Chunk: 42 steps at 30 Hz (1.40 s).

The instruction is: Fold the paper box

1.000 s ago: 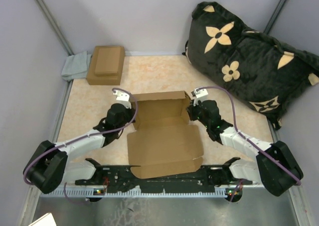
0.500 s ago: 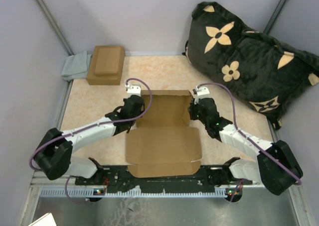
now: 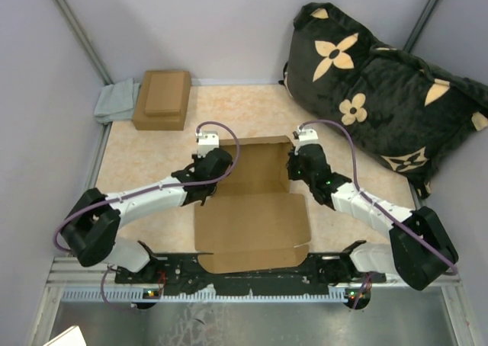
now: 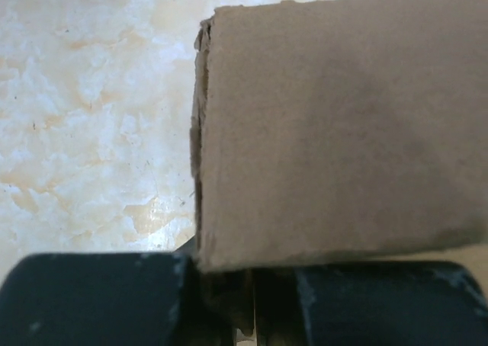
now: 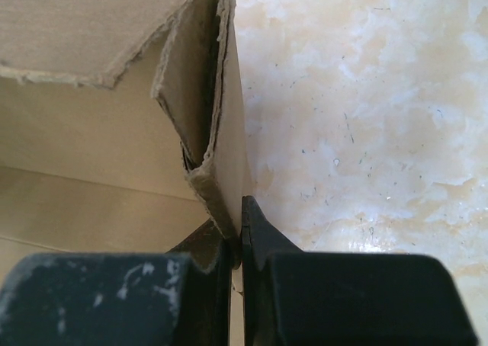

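The left end effector (image 3: pixel 219 163) stands at the left wall of the paper box (image 3: pixel 252 218). In the left wrist view its two dark fingers (image 4: pixel 91 296) are drawn close together, and the lower edge of a brown cardboard panel runs down into the narrow slit between them. This reads as a pinch on that wall, though the contact itself lies in shadow.

The paper box sits at the middle of the counter (image 3: pixel 244 110), between the two arms. It is partly formed. The far wall stands upright and a side wall is raised at each end. A wide flat panel lies open toward the arm bases, and the narrow flap at its near edge reaches the base rail.

The right end effector (image 3: pixel 296 163) is at the right wall of the box. In the right wrist view its fingers (image 5: pixel 259 239) are pressed together on the bottom edge of a doubled cardboard wall, whose two layers spread apart higher up. Marbled counter surface shows to the right of that wall.

Elsewhere, a grey cloth (image 3: pixel 113 102) lies in the far left corner, touching a stacked pair of small brown boxes (image 3: pixel 162 98). A black cushion with tan flower shapes (image 3: pixel 381 94) leans at the far right, well apart from the paper box.
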{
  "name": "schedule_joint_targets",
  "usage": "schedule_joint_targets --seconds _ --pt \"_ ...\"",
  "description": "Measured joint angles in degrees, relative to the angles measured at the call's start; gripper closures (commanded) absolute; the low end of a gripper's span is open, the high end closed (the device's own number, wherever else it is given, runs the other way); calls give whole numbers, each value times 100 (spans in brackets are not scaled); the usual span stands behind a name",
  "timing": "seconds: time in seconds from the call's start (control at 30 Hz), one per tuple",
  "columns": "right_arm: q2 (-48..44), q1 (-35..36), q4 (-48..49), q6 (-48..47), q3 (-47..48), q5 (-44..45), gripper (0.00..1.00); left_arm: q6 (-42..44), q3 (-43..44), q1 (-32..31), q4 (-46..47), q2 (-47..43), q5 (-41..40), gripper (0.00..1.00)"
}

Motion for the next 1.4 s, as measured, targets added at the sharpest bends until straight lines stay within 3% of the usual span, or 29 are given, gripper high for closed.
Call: schedule_joint_targets --seconds 0.13,0.47,0.63,0.93,1.03,1.2,1.4 --pt "26 2 20 2 11 17 100 138 -352 -4 138 -378 433 71" --pt "232 13 -52 55 212 74 100 258 -645 -2 267 -798 1036 66" --pt "262 13 -184 111 299 103 100 175 -645 -7 166 -938 1051 53" --pt "413 42 -420 138 518 219 100 -9 -643 -13 -310 -1196 1054 54" --pt "431 42 -426 138 531 223 99 -33 -643 -13 -466 -1294 1093 64" --pt "431 42 -382 133 527 173 95 31 -645 -13 -459 -1545 1233 100" --pt "546 39 -188 101 525 168 78 291 -686 -11 -334 -1604 1309 100"
